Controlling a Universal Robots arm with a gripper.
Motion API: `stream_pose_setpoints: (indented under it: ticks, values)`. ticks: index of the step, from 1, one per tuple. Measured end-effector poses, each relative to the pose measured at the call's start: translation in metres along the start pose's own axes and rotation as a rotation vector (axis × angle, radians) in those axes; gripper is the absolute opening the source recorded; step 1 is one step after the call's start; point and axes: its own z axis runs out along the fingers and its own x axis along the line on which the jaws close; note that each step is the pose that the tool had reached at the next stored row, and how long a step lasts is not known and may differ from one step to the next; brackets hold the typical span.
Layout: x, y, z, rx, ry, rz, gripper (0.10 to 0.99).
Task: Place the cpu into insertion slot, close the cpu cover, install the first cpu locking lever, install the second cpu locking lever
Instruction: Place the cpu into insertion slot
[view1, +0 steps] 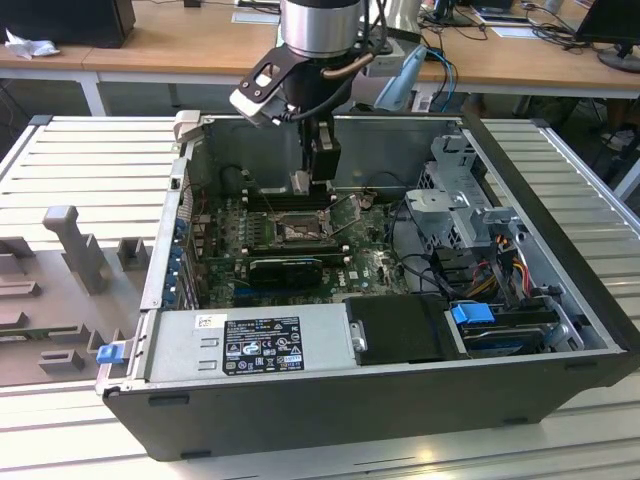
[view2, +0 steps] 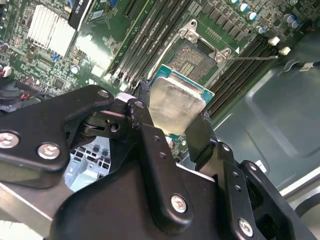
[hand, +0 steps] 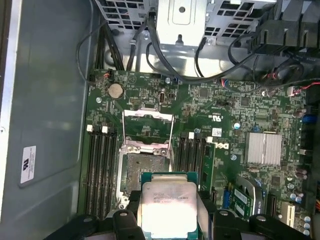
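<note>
My gripper (view1: 314, 182) hangs inside the open computer case, just behind the insertion slot (view1: 297, 232), and is shut on the cpu. The cpu (hand: 167, 207) is a silver-topped square chip with a green edge, clamped by its sides between the black fingers (hand: 124, 220). In both wrist views it hovers above the board, beside the insertion slot (hand: 142, 172) and partly overlapping its edge. The slot's dark contact field is bare. The cpu cover (hand: 148, 116) is swung open past the slot, with thin locking levers (hand: 171, 135) raised along its sides. The second wrist view shows the cpu (view2: 175, 105) tilted before the slot (view2: 197, 59).
Long black memory slots (hand: 100, 165) flank the socket on both sides. A black fan card (view1: 285, 270) lies in front of it, then the power supply (view1: 250, 340). A drive cage (view1: 460, 210) with cables (hand: 200, 65) stands at the exterior view's right. A finned heat sink (hand: 263, 148) sits nearby.
</note>
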Motion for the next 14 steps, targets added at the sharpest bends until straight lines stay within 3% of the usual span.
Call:
stream_pose_setpoints:
  ticks: [14]
  values:
    - [-0.0005, -0.0015, 0.0194, 0.0, -0.0008, 0.008, 0.529]
